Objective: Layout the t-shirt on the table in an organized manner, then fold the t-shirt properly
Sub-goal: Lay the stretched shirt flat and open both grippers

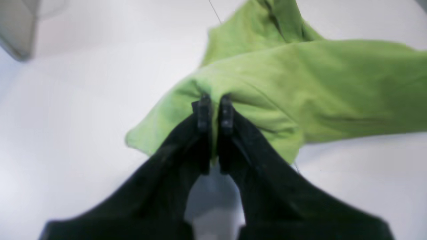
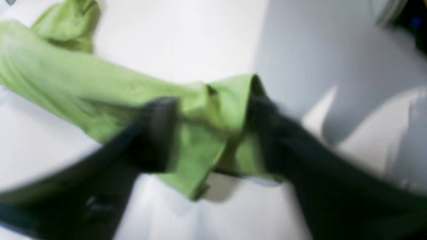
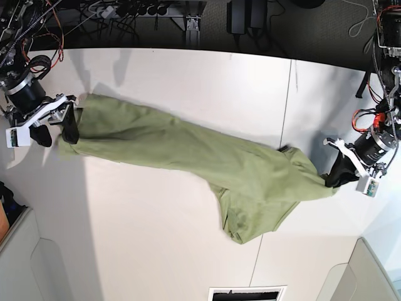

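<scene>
1. The t-shirt (image 3: 188, 150) is plain olive green with no print, running from the base view's left edge to its lower right.
2. The table (image 3: 156, 238) is white with thin dark seams.
3. Both grippers' fingers (image 1: 227, 113) are black.

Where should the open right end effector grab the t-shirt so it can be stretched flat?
Grip the bunched end of the t-shirt lying between the right end effector's fingers, coming from the table's outer edge. The cloth already runs long between both arms, and the left end effector pinches the opposite end.
</scene>
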Controlling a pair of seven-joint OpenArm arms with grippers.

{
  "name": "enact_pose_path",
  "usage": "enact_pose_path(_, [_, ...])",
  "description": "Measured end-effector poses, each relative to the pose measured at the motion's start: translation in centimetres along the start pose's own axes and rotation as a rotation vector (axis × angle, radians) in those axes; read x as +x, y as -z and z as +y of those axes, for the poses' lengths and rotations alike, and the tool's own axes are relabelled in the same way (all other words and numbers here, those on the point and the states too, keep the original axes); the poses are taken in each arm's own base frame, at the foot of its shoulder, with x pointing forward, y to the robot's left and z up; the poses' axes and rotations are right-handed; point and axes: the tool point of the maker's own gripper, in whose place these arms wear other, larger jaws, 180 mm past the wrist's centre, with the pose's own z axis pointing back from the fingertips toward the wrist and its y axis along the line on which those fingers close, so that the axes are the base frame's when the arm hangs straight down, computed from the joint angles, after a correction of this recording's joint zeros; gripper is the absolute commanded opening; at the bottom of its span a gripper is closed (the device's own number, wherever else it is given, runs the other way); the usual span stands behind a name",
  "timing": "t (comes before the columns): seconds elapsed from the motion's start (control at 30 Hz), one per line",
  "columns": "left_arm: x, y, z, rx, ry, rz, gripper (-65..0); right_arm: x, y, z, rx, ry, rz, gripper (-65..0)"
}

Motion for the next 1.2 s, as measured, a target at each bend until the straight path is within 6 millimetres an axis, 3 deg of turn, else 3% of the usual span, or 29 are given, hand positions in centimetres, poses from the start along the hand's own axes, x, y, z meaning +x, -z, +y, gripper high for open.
enact_pose_path(0.13, [-3.6, 1.8, -2.2, -0.036, 0.01, 0.083, -65.0, -3.1, -0.1, 0.2, 0.011, 0.033, 0.124, -21.8])
enact_pose_path(0.23, [-4.6, 2.2, -2.9, -0.048, 0.002, 0.102, -65.0, -4.7, -0.8, 0.9, 0.038, 0.065, 0.151, -21.8])
enact_pose_path(0.37, [-4.4, 2.3, -3.0, -0.049, -0.002, 0.091, -65.0, -7.9, -2.1, 1.3, 0.036, 0.09, 0.225, -21.8])
enact_pose_path(0.47, [-3.9, 2.4, -2.9, -0.048, -0.001, 0.076, -65.0, -8.1, -2.1, 1.1, 0.02, 0.093, 0.2, -21.8])
enact_pose_path(0.63, [-3.6, 2.5, -2.8, -0.047, 0.001, 0.069, -65.0, -9.1, -1.0, 0.8, 0.01, 0.128, 0.189, -21.8])
enact_pose_path(0.8, [-3.6, 2.5, -2.8, -0.045, 0.006, 0.071, -65.0, -10.7, 1.1, 2.3, 0.084, 0.136, 0.241, -22.2])
enact_pose_path(0.83, [-3.8, 2.5, -2.7, -0.04, 0.017, 0.079, -65.0, -10.8, 1.6, 2.9, 0.105, 0.137, 0.247, -24.7])
enact_pose_path(0.9, [-4.2, 2.4, -2.6, -0.033, 0.037, 0.095, -65.0, -11.0, 2.6, 4.0, 0.136, 0.116, 0.256, -36.5])
enact_pose_path(1.0, [-4.4, 2.4, -2.4, -0.026, 0.055, 0.106, -65.0, -11.3, 3.6, 4.8, 0.147, 0.067, 0.281, -63.4])
enact_pose_path(1.2, [-5.2, 2.1, -1.7, -0.007, 0.084, 0.156, -65.0, -11.4, 3.0, 4.7, 0.14, 0.045, 0.328, -65.0])
